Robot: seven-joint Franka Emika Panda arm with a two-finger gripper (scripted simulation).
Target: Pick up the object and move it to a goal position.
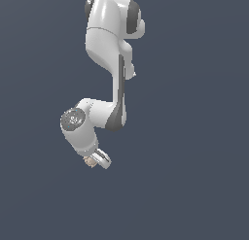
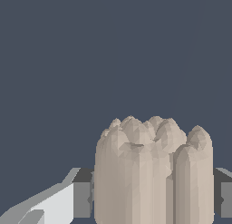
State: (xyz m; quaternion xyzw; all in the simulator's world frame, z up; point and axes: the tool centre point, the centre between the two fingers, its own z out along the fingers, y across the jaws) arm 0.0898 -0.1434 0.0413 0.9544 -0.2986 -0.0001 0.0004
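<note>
The object [image 2: 152,173] is a tan-beige lumpy thing with ridged lobes. In the wrist view it fills the space between my two fingers [image 2: 81,198], whose pads press on both its sides. In the exterior view only a small tan part of the object [image 1: 89,161] shows beside my white gripper [image 1: 96,160], which hangs at the end of the bent white arm [image 1: 104,35]. The gripper is shut on the object.
A plain dark blue-grey surface [image 1: 194,137] fills both views around the arm. No other things or edges show.
</note>
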